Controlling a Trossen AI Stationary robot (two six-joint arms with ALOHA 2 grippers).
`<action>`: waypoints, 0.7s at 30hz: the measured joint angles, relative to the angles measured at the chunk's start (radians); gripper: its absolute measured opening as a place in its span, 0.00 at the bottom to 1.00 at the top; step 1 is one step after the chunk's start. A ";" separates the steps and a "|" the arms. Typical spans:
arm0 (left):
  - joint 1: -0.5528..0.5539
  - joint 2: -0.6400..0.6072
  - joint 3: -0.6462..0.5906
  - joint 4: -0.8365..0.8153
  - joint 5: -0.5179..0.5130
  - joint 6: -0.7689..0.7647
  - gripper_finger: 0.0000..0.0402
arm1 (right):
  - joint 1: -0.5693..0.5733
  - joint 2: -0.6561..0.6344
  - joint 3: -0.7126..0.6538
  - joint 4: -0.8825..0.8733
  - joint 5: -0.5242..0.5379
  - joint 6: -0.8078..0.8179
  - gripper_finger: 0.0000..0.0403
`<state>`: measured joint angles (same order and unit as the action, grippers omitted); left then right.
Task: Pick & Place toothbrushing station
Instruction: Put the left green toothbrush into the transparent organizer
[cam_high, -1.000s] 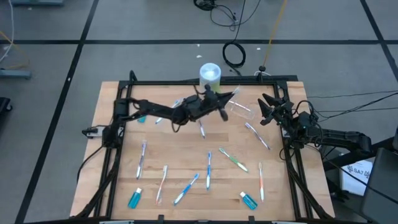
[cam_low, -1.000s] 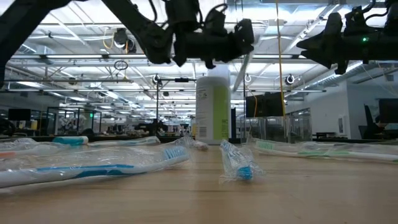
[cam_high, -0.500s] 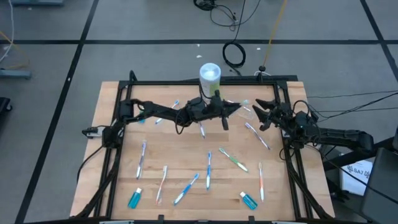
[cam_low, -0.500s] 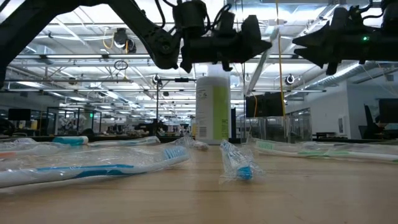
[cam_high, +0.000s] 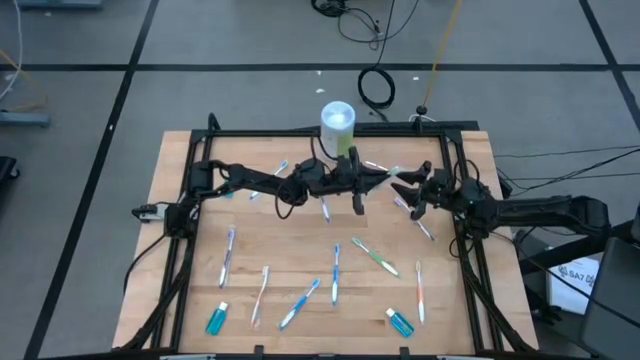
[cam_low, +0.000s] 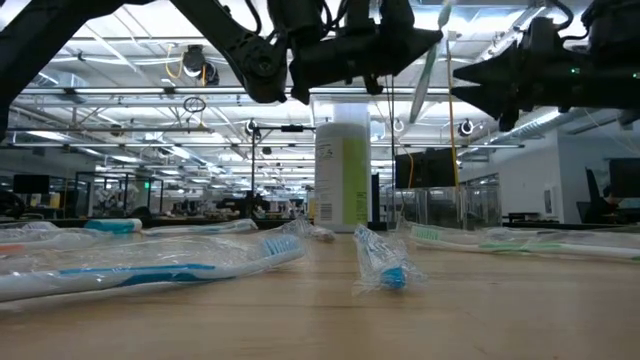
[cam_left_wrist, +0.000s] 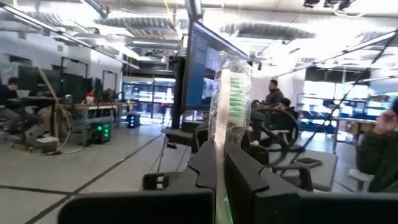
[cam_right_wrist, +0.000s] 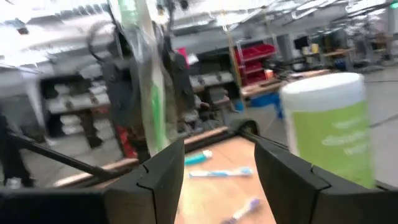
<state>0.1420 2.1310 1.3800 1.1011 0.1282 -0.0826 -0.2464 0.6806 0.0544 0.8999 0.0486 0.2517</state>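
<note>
My left gripper (cam_high: 377, 179) hangs over the table's far middle, shut on a green toothbrush (cam_left_wrist: 231, 93) in a clear wrapper. The brush also shows in the low view (cam_low: 430, 60) and the right wrist view (cam_right_wrist: 140, 68). My right gripper (cam_high: 412, 190) is open just to the right of it, its fingers (cam_right_wrist: 163, 169) pointing at the brush without touching. Several more wrapped toothbrushes (cam_high: 335, 270) and two teal tubes (cam_high: 217, 319) lie flat on the wooden table. My left gripper pinches the wrapped toothbrush between its two fingers, on the handle below the bristle head (cam_left_wrist: 217, 148). The fingers come from the table's left, slanting a little upward. The brush is lifted clear, and its green-bristled head (cam_left_wrist: 233, 84) stands up beyond the fingertips.
A white and green canister (cam_high: 337, 120) stands at the far edge, right behind the left gripper. A black frame (cam_high: 300, 131) rims the table. One toothbrush (cam_high: 413, 216) lies beneath the right gripper, and a wrapped brush (cam_low: 380, 262) lies near the low camera.
My left gripper has gone toward the table's near edge and tipped upward, so the held toothbrush now stands steeper and higher. My right gripper has reached from the right edge toward the table's middle, closing in on the brush, still open.
</note>
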 joint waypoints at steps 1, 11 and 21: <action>0.000 0.000 0.000 -0.001 0.001 -0.005 0.02 | 0.001 0.028 0.000 0.039 -0.002 0.006 0.46; 0.000 0.000 0.000 -0.003 0.003 -0.010 0.02 | 0.038 0.291 0.140 0.115 -0.060 -0.043 0.46; 0.002 0.000 0.000 -0.005 0.001 -0.032 0.03 | 0.004 0.356 0.173 0.155 -0.107 -0.109 0.46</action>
<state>0.1436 2.1311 1.3800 1.0957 0.1291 -0.1143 -0.2419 1.0370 0.2272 1.0545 -0.0586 0.1423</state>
